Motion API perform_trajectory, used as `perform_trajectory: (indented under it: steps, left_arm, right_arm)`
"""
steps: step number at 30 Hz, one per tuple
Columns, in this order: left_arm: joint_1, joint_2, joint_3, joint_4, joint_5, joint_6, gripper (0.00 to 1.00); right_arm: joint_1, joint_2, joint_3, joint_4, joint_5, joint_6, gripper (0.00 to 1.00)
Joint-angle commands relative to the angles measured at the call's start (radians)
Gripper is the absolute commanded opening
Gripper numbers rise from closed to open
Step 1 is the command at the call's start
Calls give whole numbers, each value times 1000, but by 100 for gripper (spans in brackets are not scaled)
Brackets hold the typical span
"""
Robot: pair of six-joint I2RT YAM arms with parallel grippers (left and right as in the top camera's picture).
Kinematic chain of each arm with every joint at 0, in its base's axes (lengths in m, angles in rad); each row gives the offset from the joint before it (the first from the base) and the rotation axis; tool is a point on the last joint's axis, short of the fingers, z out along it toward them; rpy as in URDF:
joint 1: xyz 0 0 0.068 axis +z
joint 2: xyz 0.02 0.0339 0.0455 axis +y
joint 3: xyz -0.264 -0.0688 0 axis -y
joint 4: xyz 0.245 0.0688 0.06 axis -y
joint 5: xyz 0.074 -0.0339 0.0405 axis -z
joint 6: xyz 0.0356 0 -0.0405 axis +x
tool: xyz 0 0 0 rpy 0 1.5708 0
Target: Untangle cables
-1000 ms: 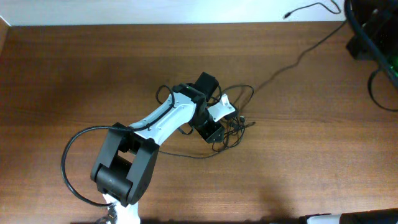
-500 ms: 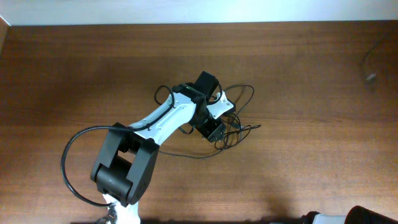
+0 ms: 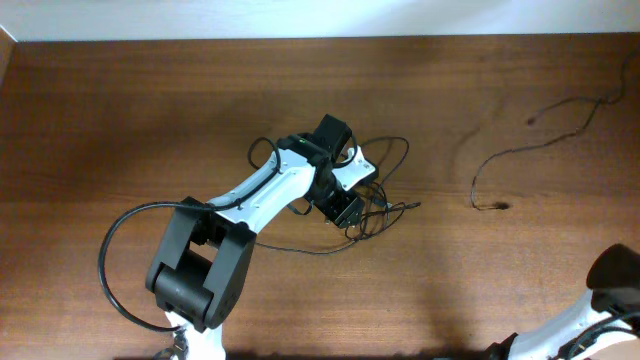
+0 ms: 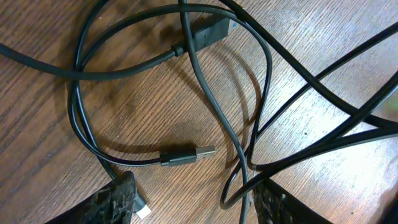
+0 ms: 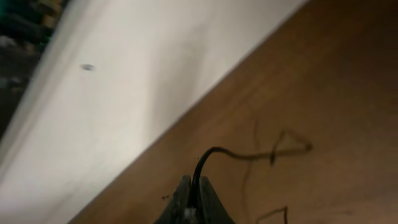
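Eyes first on the cables: heaped in a loose black knot near the middle of the bench, looping out toward the right, with one thin run trailing off below. Seen close from the left wrist, crossing over and under one another, flat on the wood grain. Inside one loop, a metal-tipped USB plug lying free; up top, a second plug.

Right over that heap, the left hand, parked low. Fingers spread wide apart, gripping nothing, with a couple of strands running across the wood in the gap between.

Off to the far right, well apart from the knot, a loose cable snaking across the bench toward the edge.

Now the right hand: pinched tight together on a thin strand that curves up and away. Probably that same loose cable, though too blurred from the right wrist to be sure. At the lower right of the overhead view, just a slice of the right arm.
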Motion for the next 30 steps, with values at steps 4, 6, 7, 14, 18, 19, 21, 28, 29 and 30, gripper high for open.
perform_trajectory:
  steps: [4, 6, 7, 14, 18, 19, 21, 28, 29, 30]
  left_arm:
    - [8, 9, -5, 21, 0, -22, 63]
    - [7, 9, -5, 24, 0, -33, 64]
    - [7, 9, -5, 24, 0, -36, 64]
    - [7, 9, -5, 24, 0, -36, 65]
    - [7, 9, -5, 24, 0, -37, 65]
    - [7, 9, -5, 24, 0, -36, 65]
    - [7, 9, -5, 24, 0, -36, 66]
    - [7, 9, -7, 33, 0, -37, 89]
    - [8, 9, -7, 36, 0, -43, 92]
    - [8, 9, -6, 36, 0, -44, 93]
  right_arm:
    - [-44, 91, 4, -177, 380, -86, 4]
    - [-44, 123, -5, -219, 455, -86, 4]
    - [-44, 138, -11, -236, 458, -85, 4]
    - [-43, 169, -262, -253, 458, -85, 4]
    - [-43, 169, -550, -116, 441, -85, 4]
    - [-43, 169, -626, -66, 406, -85, 4]
    - [-43, 169, -745, 34, 324, -86, 4]
    - [-43, 167, -845, 106, 299, -79, 66]
    - [-42, 163, -814, 74, 288, -74, 66]
    - [-39, 153, -764, 34, 275, -74, 66]
